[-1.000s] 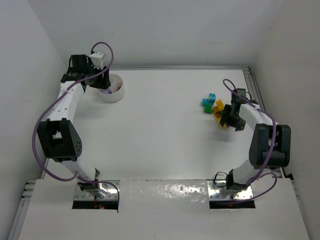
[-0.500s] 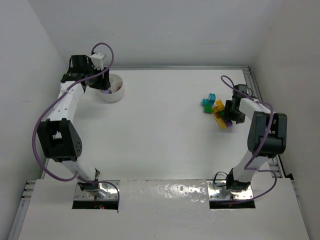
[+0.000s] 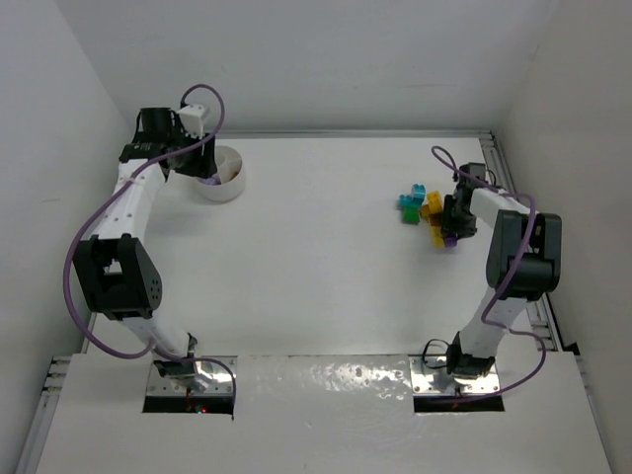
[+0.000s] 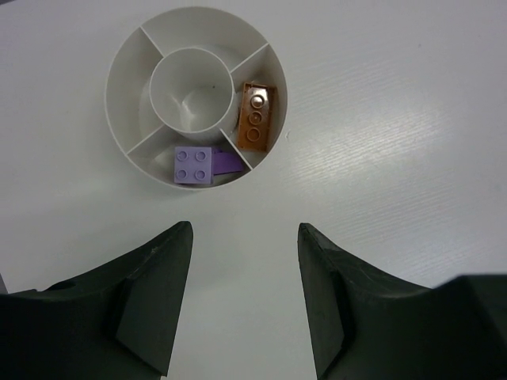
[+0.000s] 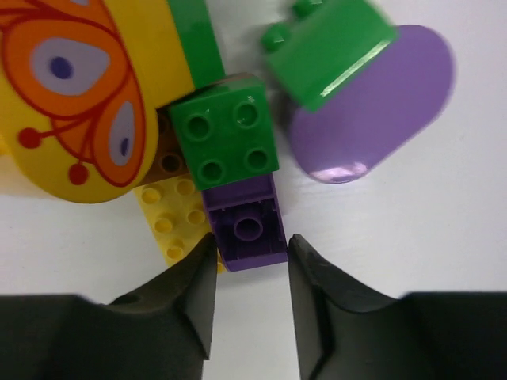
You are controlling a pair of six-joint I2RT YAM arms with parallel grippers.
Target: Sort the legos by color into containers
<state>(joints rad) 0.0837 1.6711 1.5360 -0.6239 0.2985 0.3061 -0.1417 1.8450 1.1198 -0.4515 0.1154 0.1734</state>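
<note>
Purple brick pinched by right tool | left tool spread near bowl

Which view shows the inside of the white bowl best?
The left wrist view: it looks straight into the bowl, dividers clear. In the top view the left arm hides part of it; the right wrist view misses it.

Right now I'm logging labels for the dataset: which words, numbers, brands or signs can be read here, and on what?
None: no words, numbers or brand marks are readable in any view.
The only print is an orange butterfly-like drawing with red dots on the large yellow plastic piece, a picture, not lettering.
</note>
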